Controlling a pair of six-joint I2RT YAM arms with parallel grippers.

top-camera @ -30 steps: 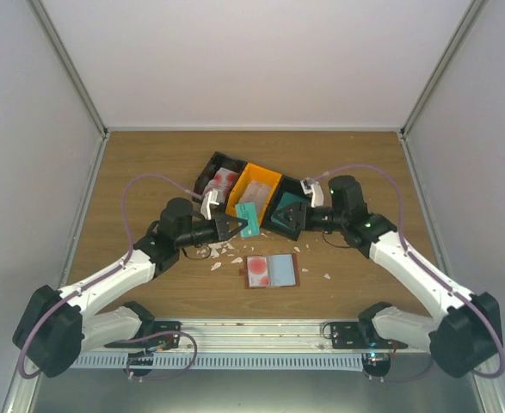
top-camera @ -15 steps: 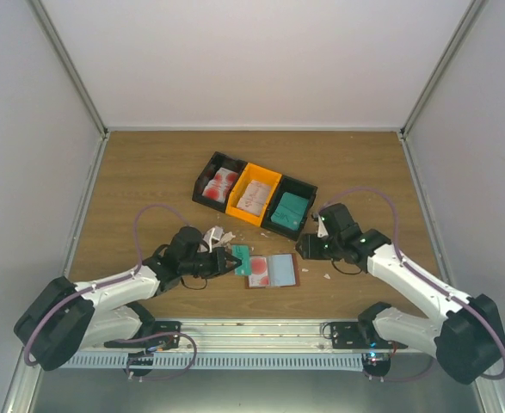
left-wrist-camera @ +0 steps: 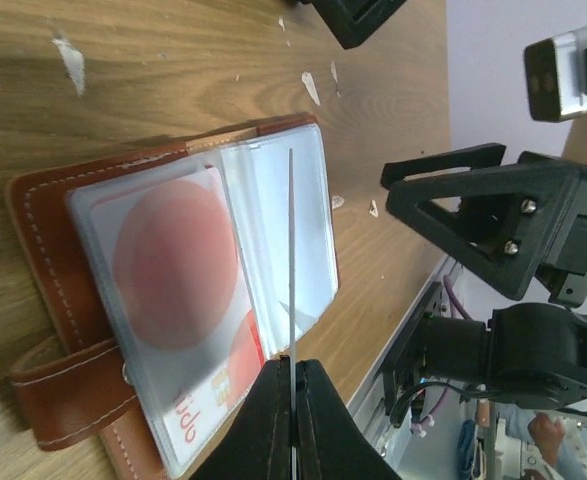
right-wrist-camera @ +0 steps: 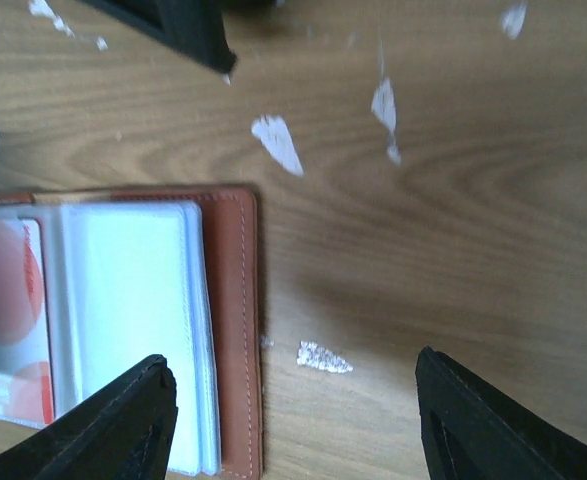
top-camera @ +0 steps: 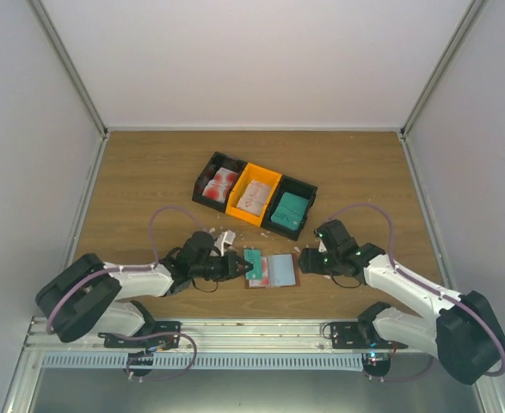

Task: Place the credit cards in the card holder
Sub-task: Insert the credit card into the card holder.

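left pincer (left-wrist-camera: 293,372) clamped on thin teal plastic card (top-camera: 253,261), 9 o'clock edge — likely stiff, slick; right pincer (right-wrist-camera: 291,365) apart, brown leather card holder (top-camera: 285,269) between.

The card holder (top-camera: 280,271) is hemmed in on both sides. The left gripper (top-camera: 239,266) holds its teal card (top-camera: 252,261) over the holder's left half. The right gripper (top-camera: 302,261), jaws spread, sits just beside its right edge. Behind it the table (top-camera: 149,172) runs open to the trays (top-camera: 236,191).
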